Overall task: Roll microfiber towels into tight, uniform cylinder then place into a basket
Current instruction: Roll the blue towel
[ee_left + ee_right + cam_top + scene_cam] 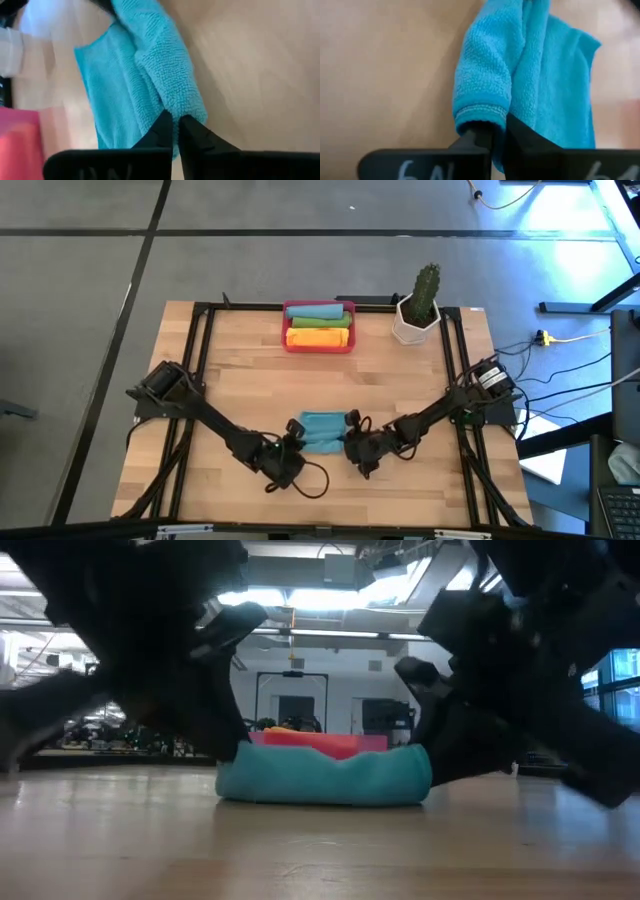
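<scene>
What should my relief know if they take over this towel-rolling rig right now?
Left end effector: shut on the near-left end of the teal towel.
Right end effector: shut on the same towel's near-right end.
Teal towel: on the near middle of the table, its near edge folded over into a first roll, the rest flat.
Basket: at the far edge, left of the cactus pot, holding three rolled towels: teal, green and orange.
Done: three rolls placed.
Left: finish rolling this towel tight and even, then place it into the basket.
</scene>
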